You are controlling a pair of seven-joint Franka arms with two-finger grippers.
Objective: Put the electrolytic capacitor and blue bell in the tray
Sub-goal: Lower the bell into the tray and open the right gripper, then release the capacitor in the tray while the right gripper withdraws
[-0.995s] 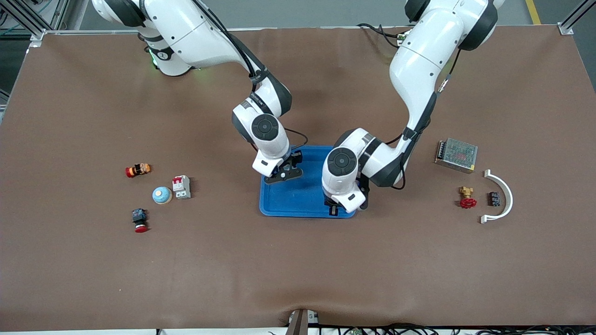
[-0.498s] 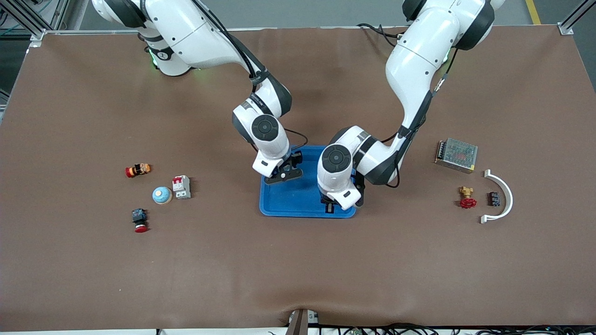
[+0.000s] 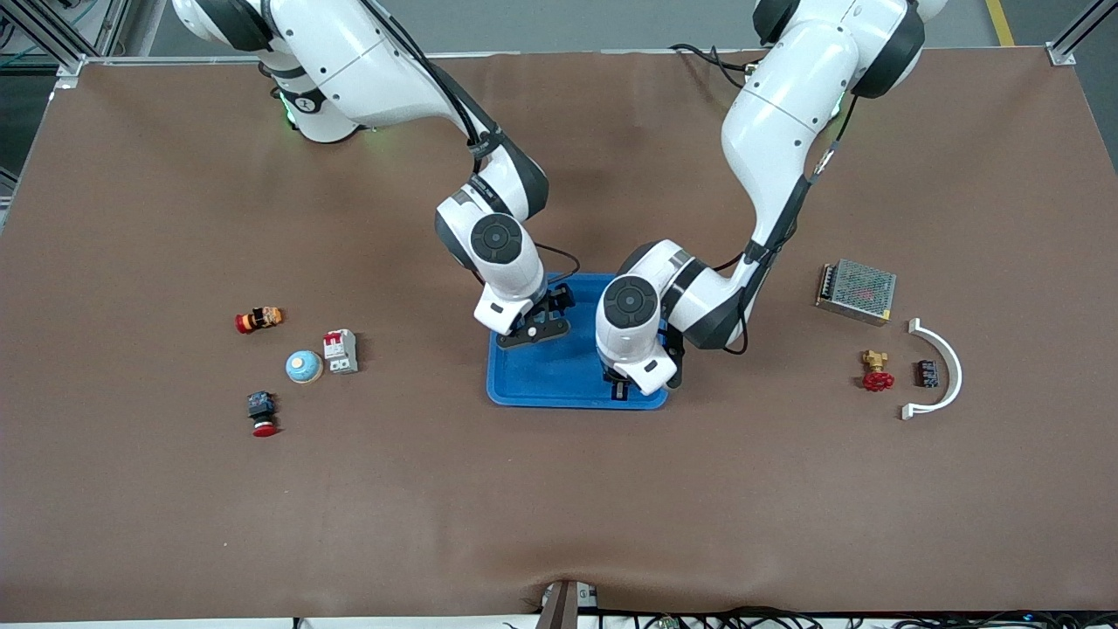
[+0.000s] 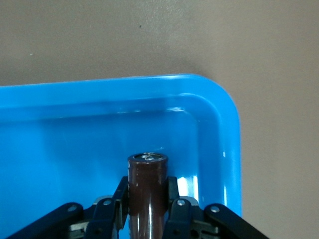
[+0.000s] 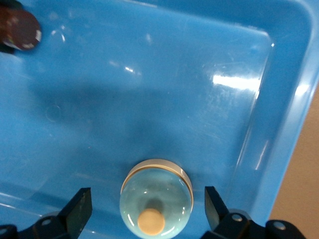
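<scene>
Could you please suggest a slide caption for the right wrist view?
Open right gripper above the blue bell resting in the tray.

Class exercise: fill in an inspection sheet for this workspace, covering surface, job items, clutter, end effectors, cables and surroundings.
Surface: brown table, flat.
Job's things: blue tray mid-table; blue bell inside it; capacitor held over a tray corner.
Clutter: toward the right arm's end, second bell, breaker, two red push buttons; toward the left arm's end, mesh box, red valve, white curved strip, small black part.
End effectors: left end effector shut on the capacitor; right end effector open around the blue bell, not touching.
Cables: black cable at the right arm's wrist; more cables at the table edge nearest the camera.
Surroundings: metal frame posts, grey floor.
</scene>
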